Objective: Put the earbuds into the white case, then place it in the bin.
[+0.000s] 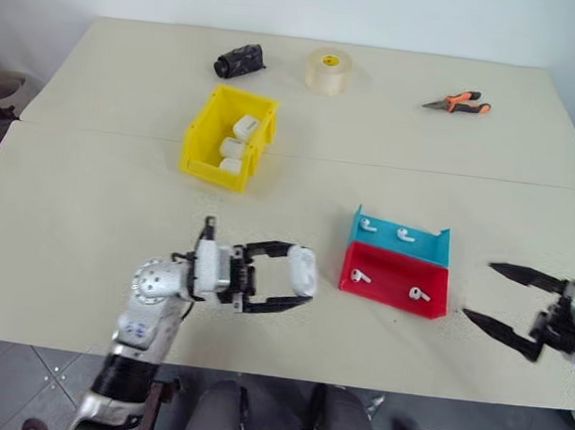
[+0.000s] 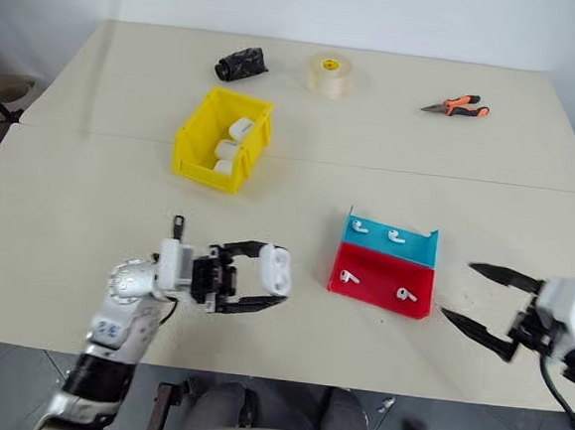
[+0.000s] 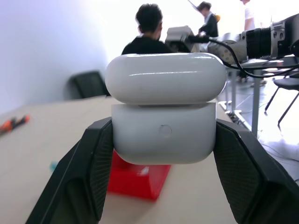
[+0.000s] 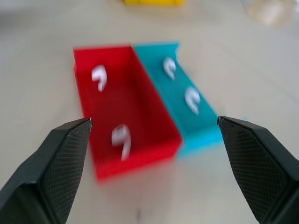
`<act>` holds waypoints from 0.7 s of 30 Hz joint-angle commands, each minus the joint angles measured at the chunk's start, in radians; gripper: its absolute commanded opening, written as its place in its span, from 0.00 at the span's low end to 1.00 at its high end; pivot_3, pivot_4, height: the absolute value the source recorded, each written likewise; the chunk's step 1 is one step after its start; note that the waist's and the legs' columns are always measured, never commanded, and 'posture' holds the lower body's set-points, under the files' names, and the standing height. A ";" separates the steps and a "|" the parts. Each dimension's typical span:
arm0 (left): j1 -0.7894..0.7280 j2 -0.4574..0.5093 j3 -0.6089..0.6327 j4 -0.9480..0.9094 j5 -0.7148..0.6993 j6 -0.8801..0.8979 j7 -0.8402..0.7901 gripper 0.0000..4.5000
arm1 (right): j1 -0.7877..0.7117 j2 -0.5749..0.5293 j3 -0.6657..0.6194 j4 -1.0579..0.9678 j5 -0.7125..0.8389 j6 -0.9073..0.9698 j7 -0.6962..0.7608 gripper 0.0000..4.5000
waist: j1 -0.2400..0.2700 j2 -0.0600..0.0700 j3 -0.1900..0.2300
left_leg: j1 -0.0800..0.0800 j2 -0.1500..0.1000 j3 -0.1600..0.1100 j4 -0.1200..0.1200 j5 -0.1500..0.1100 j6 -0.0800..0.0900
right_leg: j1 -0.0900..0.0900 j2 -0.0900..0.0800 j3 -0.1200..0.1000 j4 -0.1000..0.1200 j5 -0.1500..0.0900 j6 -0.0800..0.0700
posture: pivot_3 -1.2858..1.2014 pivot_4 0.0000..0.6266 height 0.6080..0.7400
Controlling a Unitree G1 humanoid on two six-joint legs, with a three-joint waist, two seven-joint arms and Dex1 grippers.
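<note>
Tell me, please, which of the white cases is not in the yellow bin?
The white case gripped in the left end effector, held above the table beside the red and teal tray. The other three cases sit inside the yellow bin.

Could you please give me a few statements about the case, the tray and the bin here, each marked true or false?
1. The left gripper is shut on a white case. True.
2. The right gripper is holding an earbud. False: its fingers are open with nothing between them.
3. The yellow bin holds three white cases. True.
4. All four earbuds lie in the red half of the tray. False: two earbuds lie in the red half and two in the teal half.
5. The pliers lie beside the held case. False: they lie at the far side of the table, near the tape roll.
</note>
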 commanded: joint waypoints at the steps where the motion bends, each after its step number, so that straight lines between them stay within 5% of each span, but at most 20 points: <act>1: -0.044 -0.073 -0.047 0.059 -0.008 -0.104 -0.030 0.62 | 0.086 -0.046 -0.083 -0.104 -0.015 0.073 -0.042 1.00 | -0.005 0.000 0.000 | 0.000 0.000 0.001 0.000 0.000 0.000 | 0.000 0.000 0.000 0.000 0.000 0.000 | 0.52 0.24 1.00; 5: -0.047 -0.092 -0.081 0.068 -0.057 -0.097 -0.092 0.62 | 0.177 -0.117 -0.090 -0.276 -0.043 0.300 -0.151 1.00 | -0.005 0.001 -0.001 | 0.001 0.001 0.001 -0.001 0.000 0.000 | 0.000 0.000 0.001 0.000 0.000 0.000 | 0.52 0.24 1.00; 10: -0.051 -0.076 -0.085 0.072 -0.099 -0.054 -0.136 0.62 | 0.118 -0.257 0.026 -0.490 -0.030 0.593 -0.246 1.00 | -0.003 0.002 -0.001 | 0.001 0.001 -0.003 0.000 0.000 0.000 | 0.000 0.000 0.001 0.000 0.000 0.000 | 0.52 0.24 1.00; 16: -0.043 -0.066 -0.091 0.049 -0.094 -0.031 -0.129 0.62 | -0.237 -0.367 0.307 -0.608 0.012 0.955 -0.416 1.00 | 0.001 0.001 -0.001 | -0.002 0.001 -0.012 0.003 0.000 0.000 | 0.001 0.000 -0.001 -0.001 0.000 0.000 | 0.52 0.24 1.00; 21: -0.016 -0.047 -0.089 0.017 -0.087 -0.014 -0.108 0.62 | -0.451 -0.391 0.543 -0.609 -0.070 1.032 -0.428 1.00 | -0.001 0.001 -0.001 | -0.006 0.001 -0.012 0.004 0.000 0.000 | 0.001 0.000 -0.006 -0.002 0.000 0.000 | 0.52 0.24 1.00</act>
